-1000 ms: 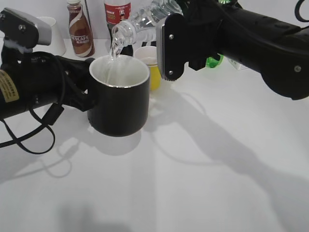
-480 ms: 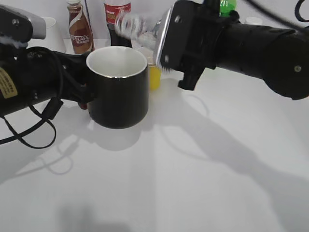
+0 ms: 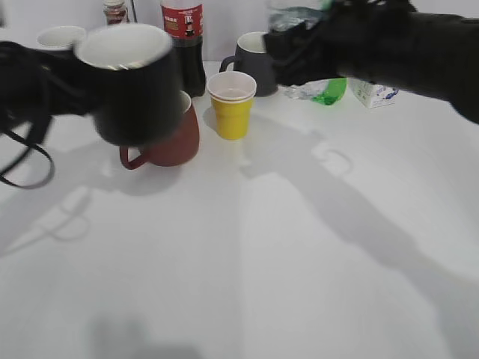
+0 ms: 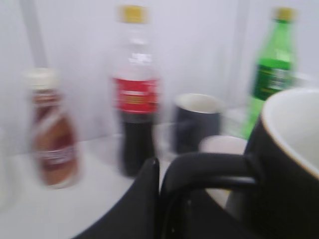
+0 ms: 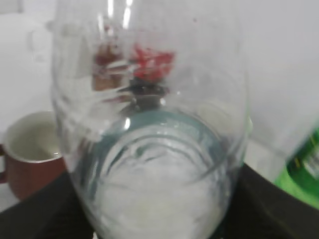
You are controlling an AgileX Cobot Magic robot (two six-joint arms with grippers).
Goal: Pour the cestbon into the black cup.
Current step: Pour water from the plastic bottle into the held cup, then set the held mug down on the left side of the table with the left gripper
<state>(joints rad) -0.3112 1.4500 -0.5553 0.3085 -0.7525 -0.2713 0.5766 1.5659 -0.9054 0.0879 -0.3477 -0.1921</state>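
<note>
The black cup (image 3: 133, 84), glossy with a white inside, hangs blurred in the air at the upper left. My left gripper (image 3: 84, 84) is shut on its handle (image 4: 209, 167), and the cup's wall fills the right of the left wrist view (image 4: 291, 169). My right gripper (image 3: 299, 45) is shut on the cestbon (image 3: 293, 15), a clear bottle held up at the top edge, well right of the cup. In the right wrist view the cestbon (image 5: 149, 124) fills the frame between the dark jaws (image 5: 154, 214); its label does not show.
A brown-red mug (image 3: 171, 138) stands below the cup. A yellow paper cup (image 3: 232, 105), a dark grey mug (image 3: 253, 63), a cola bottle (image 3: 183, 37), a Nescafe bottle (image 3: 114, 9), a white cup (image 3: 60, 36), a green bottle (image 3: 327, 91) and a white box (image 3: 374, 93) line the back.
The pouring stream has stopped. The right gripper swung the bottle up and to the right. The left gripper carried the cup up and left, uncovering the brown-red mug.
</note>
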